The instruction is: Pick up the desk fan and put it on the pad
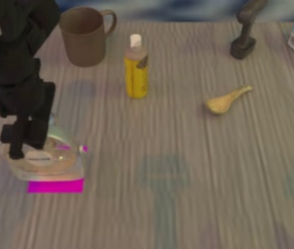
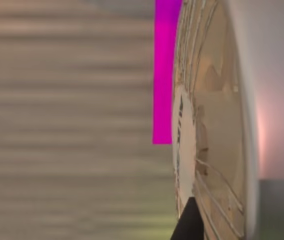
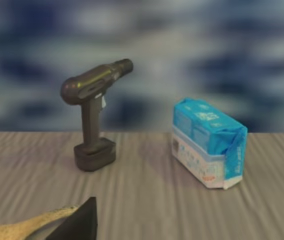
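Fingers [image 1: 17,140] on your left gripper [image 1: 25,139] look clamped on the fan [image 1: 45,158], standing upright right below them over the pad [image 1: 56,185], so release straight down.

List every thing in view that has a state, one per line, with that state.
desk fan: upright over the pad, left gripper on it
pad: flat, mostly covered by fan
left gripper: down at the fan
mug: upright
yellow bottle: upright, capped
drill: standing on its base
blue pack: resting on table
spoon: lying flat
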`<state>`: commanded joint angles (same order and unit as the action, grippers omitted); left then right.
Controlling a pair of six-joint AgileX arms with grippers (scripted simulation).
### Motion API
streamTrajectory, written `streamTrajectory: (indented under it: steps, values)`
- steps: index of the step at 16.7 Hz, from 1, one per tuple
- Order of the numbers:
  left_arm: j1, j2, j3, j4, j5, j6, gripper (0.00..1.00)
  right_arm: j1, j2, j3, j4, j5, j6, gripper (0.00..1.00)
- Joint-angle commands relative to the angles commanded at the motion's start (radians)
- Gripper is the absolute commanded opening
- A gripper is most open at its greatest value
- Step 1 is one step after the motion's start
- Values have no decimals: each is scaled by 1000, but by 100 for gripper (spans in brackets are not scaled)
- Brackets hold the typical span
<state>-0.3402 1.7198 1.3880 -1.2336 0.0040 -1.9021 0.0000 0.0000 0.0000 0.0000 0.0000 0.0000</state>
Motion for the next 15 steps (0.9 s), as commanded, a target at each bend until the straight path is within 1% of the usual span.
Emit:
streamTrajectory:
  steps: [3, 15]
  values:
    - [0, 0, 0, 0, 0, 0, 0, 0, 0, 0, 0, 0, 0, 100]
    - [0, 0, 0, 0, 0, 0, 90, 0, 0, 0, 0, 0, 0, 100]
